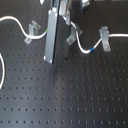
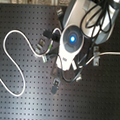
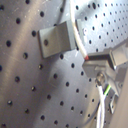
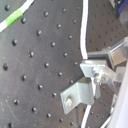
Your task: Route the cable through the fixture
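The cable (image 1: 81, 44) is a thin white cord with a blue band (image 1: 92, 50). In the first exterior view it runs from the left past a grey clip (image 1: 32, 28), by the middle clip (image 1: 74, 34), and up through the right clip (image 1: 104, 38). My gripper (image 1: 68, 24) is low over the middle clip and appears shut on the cable. In the first wrist view the cable (image 3: 77, 30) passes the clip (image 3: 56, 41) and runs on past my fingertip (image 3: 102, 59). In the second wrist view the cable (image 4: 82, 30) meets the finger (image 4: 97, 70) below and right of the clip (image 4: 79, 98).
A black perforated board (image 1: 75, 95) carries everything. A long grey bar (image 1: 51, 35) hangs from my arm beside the gripper. In the second exterior view the arm body (image 2: 72, 39) covers the gripper, a cable loop (image 2: 9, 49) lies at the second exterior view's left, and a small clip (image 2: 55, 86) stands alone.
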